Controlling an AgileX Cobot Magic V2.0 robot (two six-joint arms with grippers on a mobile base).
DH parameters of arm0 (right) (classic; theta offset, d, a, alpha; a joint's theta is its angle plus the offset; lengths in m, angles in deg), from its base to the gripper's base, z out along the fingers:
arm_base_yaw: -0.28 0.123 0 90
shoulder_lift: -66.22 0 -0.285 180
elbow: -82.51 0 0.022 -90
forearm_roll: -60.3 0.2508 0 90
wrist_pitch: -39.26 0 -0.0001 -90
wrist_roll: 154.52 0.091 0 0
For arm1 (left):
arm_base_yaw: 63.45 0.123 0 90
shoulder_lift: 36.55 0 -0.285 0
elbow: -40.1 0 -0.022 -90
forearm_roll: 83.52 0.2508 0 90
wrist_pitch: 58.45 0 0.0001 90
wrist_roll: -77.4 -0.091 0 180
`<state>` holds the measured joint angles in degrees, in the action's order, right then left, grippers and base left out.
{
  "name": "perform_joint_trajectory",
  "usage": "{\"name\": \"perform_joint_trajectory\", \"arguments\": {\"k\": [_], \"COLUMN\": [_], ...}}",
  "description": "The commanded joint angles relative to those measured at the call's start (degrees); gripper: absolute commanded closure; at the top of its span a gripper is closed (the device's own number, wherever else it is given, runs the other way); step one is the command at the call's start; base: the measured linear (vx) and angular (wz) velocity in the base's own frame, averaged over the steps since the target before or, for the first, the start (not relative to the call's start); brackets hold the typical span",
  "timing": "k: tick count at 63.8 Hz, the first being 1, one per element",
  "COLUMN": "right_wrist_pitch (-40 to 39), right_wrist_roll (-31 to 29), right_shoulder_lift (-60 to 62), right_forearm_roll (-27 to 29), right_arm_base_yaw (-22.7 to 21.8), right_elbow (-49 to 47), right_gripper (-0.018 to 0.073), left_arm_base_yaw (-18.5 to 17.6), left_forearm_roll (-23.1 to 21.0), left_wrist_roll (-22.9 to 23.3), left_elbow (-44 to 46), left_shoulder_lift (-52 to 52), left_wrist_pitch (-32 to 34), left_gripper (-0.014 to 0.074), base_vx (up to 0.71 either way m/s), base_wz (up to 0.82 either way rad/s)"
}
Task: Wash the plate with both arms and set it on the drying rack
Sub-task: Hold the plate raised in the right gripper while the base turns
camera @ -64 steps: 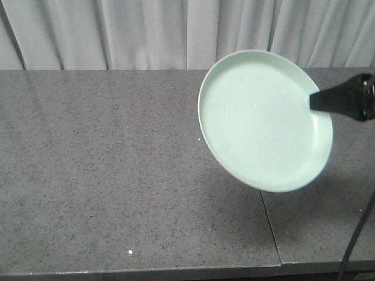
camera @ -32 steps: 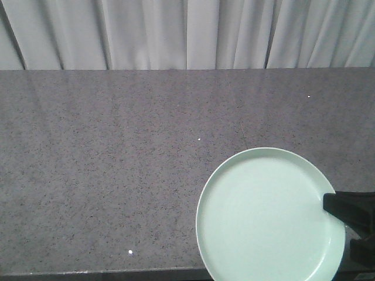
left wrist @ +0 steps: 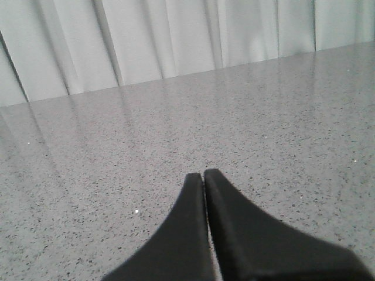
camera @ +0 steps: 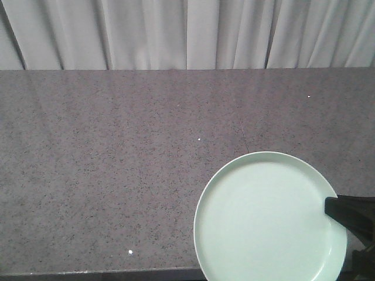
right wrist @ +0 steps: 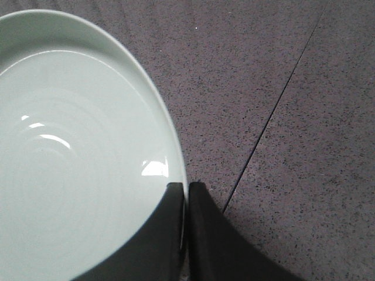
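The pale mint-green plate (camera: 266,219) sits low at the front right of the grey speckled counter (camera: 117,175), face up toward the front camera. My right gripper (camera: 331,206) is shut on its right rim. In the right wrist view the plate (right wrist: 70,152) fills the left side and the right gripper (right wrist: 186,187) pinches its rim, one finger on the face and one behind. My left gripper (left wrist: 203,175) is shut with nothing between its fingers, hovering over bare counter. The drying rack is out of view.
A thin seam (camera: 243,132) runs across the counter (right wrist: 304,117) toward the plate. White pleated curtains (camera: 187,32) hang behind the counter's far edge. The counter's front edge (camera: 99,272) lies along the bottom of the front view.
The plate, held by my right gripper, came down from a raised tilted pose at upper right to low at the front right. Over the last half second it sank only slightly.
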<state>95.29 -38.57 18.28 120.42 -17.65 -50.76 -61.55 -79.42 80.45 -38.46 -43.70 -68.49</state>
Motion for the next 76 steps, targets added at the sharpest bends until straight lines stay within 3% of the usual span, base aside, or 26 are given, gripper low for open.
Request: {"name": "perform_joint_trajectory", "arguments": {"k": [1, 76], "right_wrist_pitch": [-0.24, 0.45], "right_wrist_roll": [-0.50, -0.55], "right_shoulder_lift": [0.07, 0.07], "right_forearm_roll": [3.55, 3.55], "right_arm_base_yaw": [-0.47, -0.47], "right_elbow": [-1.45, -1.45], "right_gripper": [0.0561, 0.0561], "left_arm_base_yaw": [-0.04, -0.04], "left_forearm_roll": [-0.10, -0.10], "left_wrist_roll": [0.51, 0.51], "left_elbow": [1.30, 1.30], "left_shoulder_lift": [0.82, 0.82], "left_wrist_pitch": [4.11, 4.11], "left_gripper": [0.0603, 0.0603], "base_vx": [0.00, 0.00], "base_wz": [0.00, 0.00]}}
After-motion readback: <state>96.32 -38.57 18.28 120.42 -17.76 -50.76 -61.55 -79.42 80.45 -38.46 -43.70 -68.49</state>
